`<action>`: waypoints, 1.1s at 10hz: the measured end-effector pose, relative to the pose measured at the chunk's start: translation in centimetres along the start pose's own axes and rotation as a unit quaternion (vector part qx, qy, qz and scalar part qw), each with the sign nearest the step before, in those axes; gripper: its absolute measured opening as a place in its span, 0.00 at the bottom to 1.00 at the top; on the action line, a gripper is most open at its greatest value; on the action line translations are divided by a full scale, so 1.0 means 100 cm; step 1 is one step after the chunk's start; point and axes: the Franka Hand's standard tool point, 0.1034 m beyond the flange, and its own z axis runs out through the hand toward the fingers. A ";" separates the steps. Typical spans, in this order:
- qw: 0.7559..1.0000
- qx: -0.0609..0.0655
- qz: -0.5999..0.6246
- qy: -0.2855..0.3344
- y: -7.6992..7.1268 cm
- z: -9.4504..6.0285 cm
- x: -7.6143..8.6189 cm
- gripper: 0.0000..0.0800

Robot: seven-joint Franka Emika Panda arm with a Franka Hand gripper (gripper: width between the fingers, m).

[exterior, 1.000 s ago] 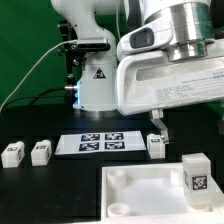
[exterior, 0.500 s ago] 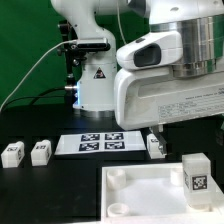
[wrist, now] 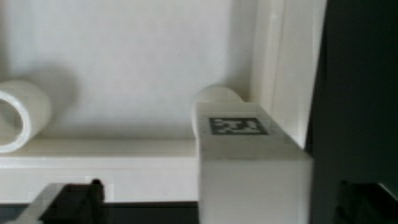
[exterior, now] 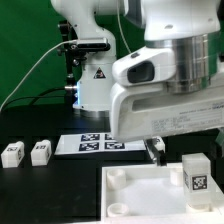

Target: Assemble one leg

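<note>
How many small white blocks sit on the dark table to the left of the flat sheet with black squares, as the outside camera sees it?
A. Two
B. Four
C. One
A: the far-left block and the block next to it sit side by side on the dark table, on the exterior view's left of the marker board.

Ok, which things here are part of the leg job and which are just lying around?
Job: small white tagged legs, large white square tray-like top.
Lying about: flat white marker board.
</note>
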 end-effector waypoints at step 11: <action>0.981 -0.002 0.192 -0.013 -0.002 0.012 0.000 0.37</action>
